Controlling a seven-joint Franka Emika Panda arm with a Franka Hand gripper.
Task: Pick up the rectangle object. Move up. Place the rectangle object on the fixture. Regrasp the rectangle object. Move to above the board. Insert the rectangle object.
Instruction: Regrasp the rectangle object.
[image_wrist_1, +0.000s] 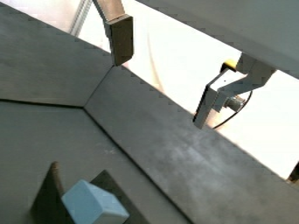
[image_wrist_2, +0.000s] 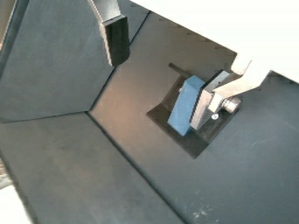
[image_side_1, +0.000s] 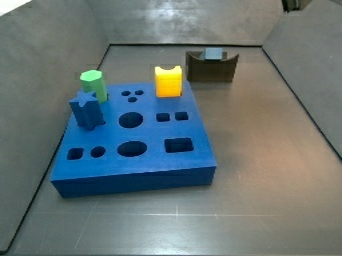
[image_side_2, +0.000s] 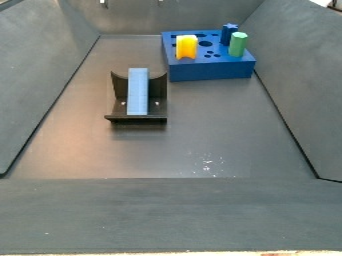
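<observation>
Silver-fingered gripper | jaws apart, holding nothing | above rectangle object on fixture

Your inventory:
- Rectangle object: slate grey-blue block, plain, lying lengthwise in the fixture's notch; in a wrist view it only looks tilted.
- Fixture: dark olive holder w/ U-notch, on desk floor, well apart from board.
- Board: bright-blue slab, round & square holes.
- Gripper: above the fixture, jaws apart, nothing held.
</observation>
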